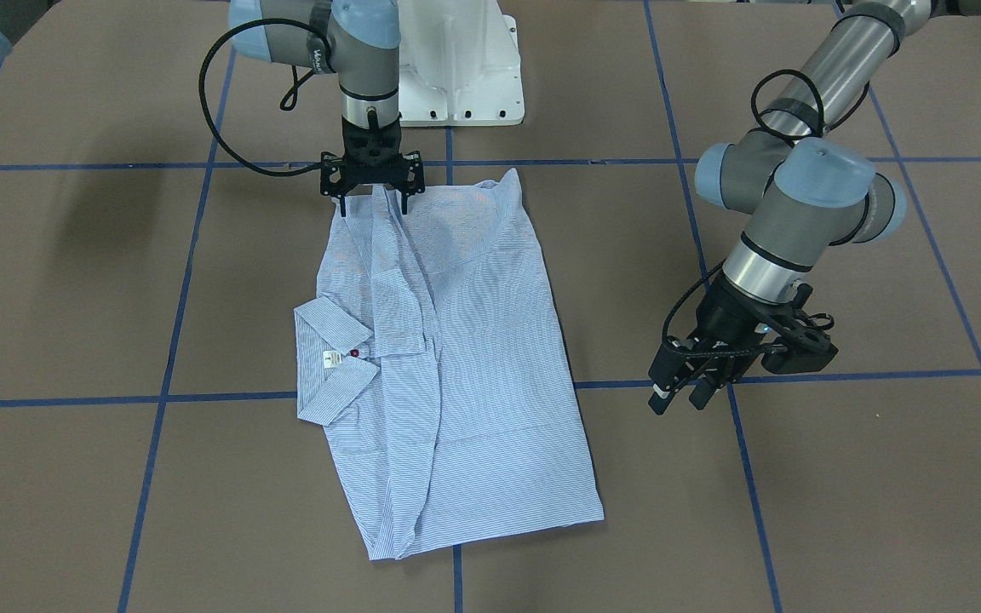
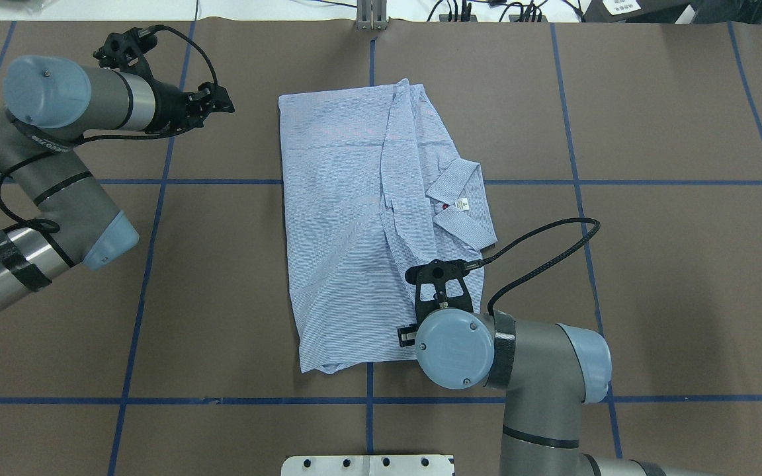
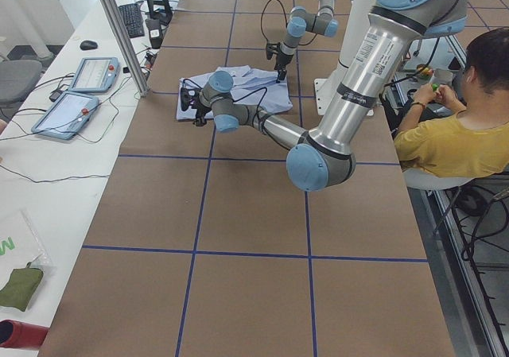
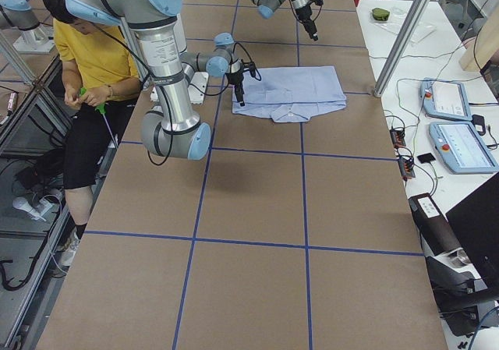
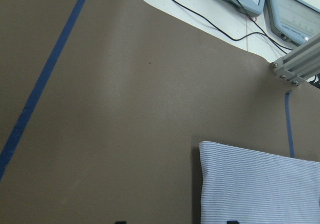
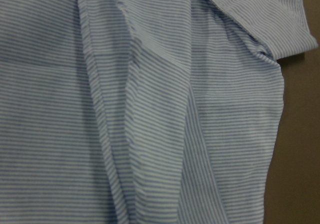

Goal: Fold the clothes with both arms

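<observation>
The clothes are one light blue striped shirt [image 1: 465, 358] lying flat, folded into a long rectangle [image 2: 354, 225]. Its collar [image 1: 329, 362] with a white neck label sticks out on my right side. My right gripper [image 1: 373, 203] points straight down over the shirt's corner nearest the robot base. It is open, and its fingertips [image 1: 342, 204] straddle a raised fold of cloth. The right wrist view is filled with striped cloth [image 6: 150, 109]. My left gripper [image 1: 679, 398] hovers open over bare table, off the shirt's far corner [image 5: 260, 184], and holds nothing.
Blue tape lines [image 1: 456, 162] grid the brown table. The white pedestal base [image 1: 456, 77] stands just behind the shirt. A seated person in a yellow top [image 3: 453, 134] is beside the table. Teach pendants [image 4: 460, 124] and an aluminium post [image 3: 119, 31] line the far edge.
</observation>
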### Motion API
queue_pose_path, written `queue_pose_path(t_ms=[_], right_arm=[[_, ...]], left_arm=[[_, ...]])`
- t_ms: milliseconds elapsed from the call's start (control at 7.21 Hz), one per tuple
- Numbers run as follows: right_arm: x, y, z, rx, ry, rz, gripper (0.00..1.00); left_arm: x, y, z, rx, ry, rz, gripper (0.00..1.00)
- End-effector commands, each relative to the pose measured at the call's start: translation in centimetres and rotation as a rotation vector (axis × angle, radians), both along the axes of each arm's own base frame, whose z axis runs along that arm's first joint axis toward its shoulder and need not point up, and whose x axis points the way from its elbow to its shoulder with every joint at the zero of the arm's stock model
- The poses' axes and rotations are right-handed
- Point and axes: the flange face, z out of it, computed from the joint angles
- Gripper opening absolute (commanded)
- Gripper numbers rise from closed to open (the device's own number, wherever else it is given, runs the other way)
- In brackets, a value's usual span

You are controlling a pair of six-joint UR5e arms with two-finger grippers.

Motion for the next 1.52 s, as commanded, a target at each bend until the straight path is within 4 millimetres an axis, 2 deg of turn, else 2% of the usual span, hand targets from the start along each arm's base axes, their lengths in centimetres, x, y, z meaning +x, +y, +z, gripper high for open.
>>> queue_pose_path(t_ms=[0, 139, 277, 416, 555, 832, 970, 1109, 1248, 1386], right_arm=[[1.6, -1.1, 2.4, 0.023, 0.074, -0.035, 1.0], [4.9, -1.7, 4.1, 0.041, 0.095, -0.051, 1.0], [8.7, -1.1, 6.6, 0.05, 0.123, -0.071, 1.0], [10.8, -0.7, 7.2, 0.05, 0.125, -0.064, 1.0], [11.2, -0.5, 6.9, 0.05, 0.116, -0.049, 1.0], [11.1, -0.5, 6.5, 0.008, 0.087, 0.016, 1.0], [10.7, -1.6, 5.2, 0.014, 0.065, 0.035, 1.0], [8.7, -4.7, 2.7, 0.023, 0.037, 0.068, 1.0], [5.7, -6.7, 1.2, 0.029, 0.041, 0.076, 1.0], [4.5, -7.3, 1.4, 0.029, 0.056, 0.076, 1.0]], left_arm=[[0.1, 0.0, 0.1, -0.003, -0.001, 0.001, 0.73], [0.1, 0.0, 0.1, -0.003, -0.001, 0.001, 0.73], [0.1, 0.0, 0.0, -0.003, 0.001, 0.0, 0.73], [0.2, 0.0, -0.1, -0.002, 0.002, 0.0, 0.73], [0.2, 0.0, -0.1, -0.003, 0.003, 0.0, 0.73], [0.1, 0.0, 0.0, -0.004, 0.001, -0.002, 0.73], [0.1, 0.0, 0.1, -0.004, 0.0, -0.001, 0.73], [0.1, 0.0, 0.3, -0.006, -0.002, -0.001, 0.73], [0.1, 0.0, 0.3, -0.005, -0.001, 0.0, 0.73], [0.0, 0.0, 0.3, -0.003, -0.002, 0.001, 0.73]])
